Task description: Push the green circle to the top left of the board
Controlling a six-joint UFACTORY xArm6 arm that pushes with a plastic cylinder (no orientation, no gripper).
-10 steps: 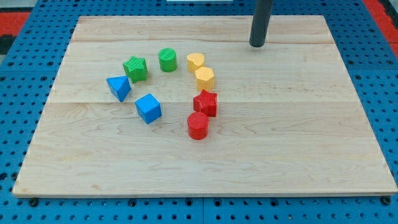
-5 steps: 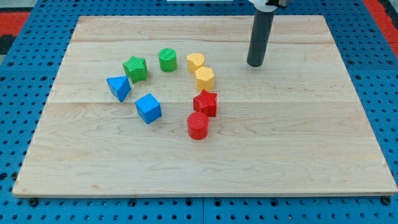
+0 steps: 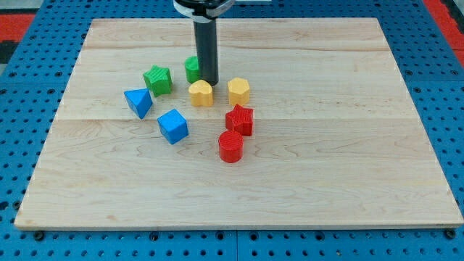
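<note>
My tip (image 3: 209,82) sits on the wooden surface (image 3: 348,152) at the right side of the green circle (image 3: 191,69), touching or nearly so, and just above the yellow heart-shaped block (image 3: 201,93); the rod hides part of the circle; there are no fingers here, only the bare rod, holding nothing. The green circle stands in the upper middle, left of centre, well short of the top-left corner; the green star (image 3: 158,80) lies to its left; the blue triangle (image 3: 138,102) and blue cube (image 3: 173,126) lie lower left; the yellow hexagon (image 3: 238,91) sits right of the heart; the red star (image 3: 240,119) and red cylinder (image 3: 230,146) lie below it.
</note>
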